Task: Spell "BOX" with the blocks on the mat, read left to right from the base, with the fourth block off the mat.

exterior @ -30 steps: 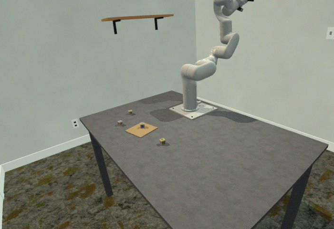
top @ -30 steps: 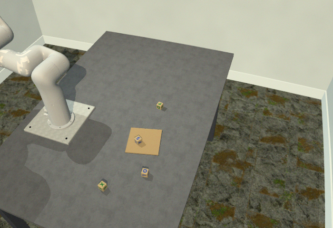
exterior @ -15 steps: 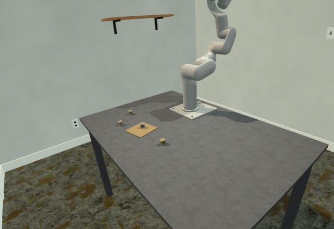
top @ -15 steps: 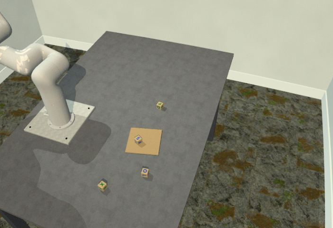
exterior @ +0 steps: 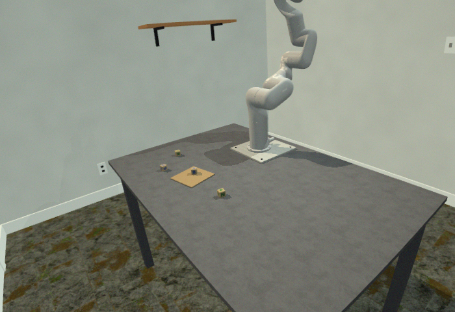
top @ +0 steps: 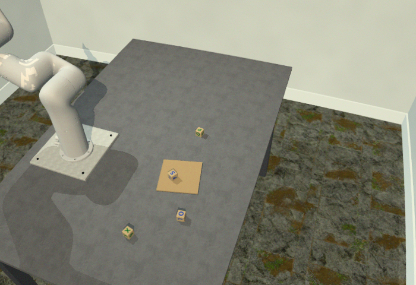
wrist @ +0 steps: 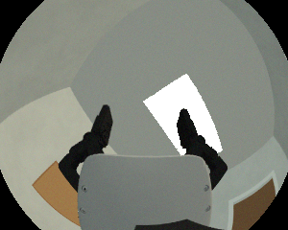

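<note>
A tan square mat (top: 189, 171) (exterior: 184, 179) lies on the grey table (top: 181, 84) (exterior: 309, 220). A block with a blue letter that looks like S (top: 172, 174) (exterior: 194, 170) stands on the mat near its robot-side edge. The O block (top: 180, 215) (exterior: 163, 166) and the X block (top: 128, 231) (exterior: 177, 151) lie off the mat on one side. A block with a green letter that I cannot read (top: 199, 132) (exterior: 221, 192) lies off the mat on the other side. My gripper (wrist: 145, 114) is open and empty, high above the table, facing the ceiling; it is outside the top and exterior views.
The arm's column (top: 67, 117) (exterior: 257, 121) rises from a base plate (top: 95, 138) (exterior: 277, 151) at the table's edge. A wooden shelf (exterior: 187, 23) hangs on the wall. The table edges drop to the floor.
</note>
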Controlling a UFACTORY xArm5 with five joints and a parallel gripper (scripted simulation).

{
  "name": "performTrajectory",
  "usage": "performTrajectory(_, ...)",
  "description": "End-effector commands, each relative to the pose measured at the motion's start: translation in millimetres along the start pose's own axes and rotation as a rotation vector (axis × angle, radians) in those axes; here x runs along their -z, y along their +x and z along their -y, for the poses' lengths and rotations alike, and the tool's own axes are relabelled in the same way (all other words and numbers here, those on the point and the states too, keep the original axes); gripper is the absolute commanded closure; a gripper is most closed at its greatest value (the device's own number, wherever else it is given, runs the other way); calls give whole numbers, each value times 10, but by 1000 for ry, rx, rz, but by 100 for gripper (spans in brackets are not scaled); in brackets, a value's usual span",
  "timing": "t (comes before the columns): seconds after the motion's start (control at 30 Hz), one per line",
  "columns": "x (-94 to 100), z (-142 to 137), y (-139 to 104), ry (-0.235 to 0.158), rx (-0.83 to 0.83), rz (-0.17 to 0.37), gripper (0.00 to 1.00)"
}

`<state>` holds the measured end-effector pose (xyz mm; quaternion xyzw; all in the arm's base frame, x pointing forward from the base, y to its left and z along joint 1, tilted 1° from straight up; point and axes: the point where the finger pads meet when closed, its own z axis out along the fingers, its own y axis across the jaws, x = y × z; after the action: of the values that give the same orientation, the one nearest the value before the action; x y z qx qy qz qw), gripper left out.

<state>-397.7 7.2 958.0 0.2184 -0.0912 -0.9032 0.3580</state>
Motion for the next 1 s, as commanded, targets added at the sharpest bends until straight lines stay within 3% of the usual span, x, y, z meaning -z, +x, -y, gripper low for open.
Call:
performTrajectory(0.0,-118,-455,-389,-93,-68,82,0)
performTrajectory(0.37,-63,-1208,-1098,-259,-185,213,0)
performTrajectory(0.43,-63,-1208,-1098,-259,-185,213,0)
performTrajectory(0.47,-21,-1404,-1293,-306,-217,246,0)
performTrajectory(0.93,313,-2246,-2194,-527,-357,387,0)
performTrajectory(0.97,313,-2246,-2194,-527,-357,387,0)
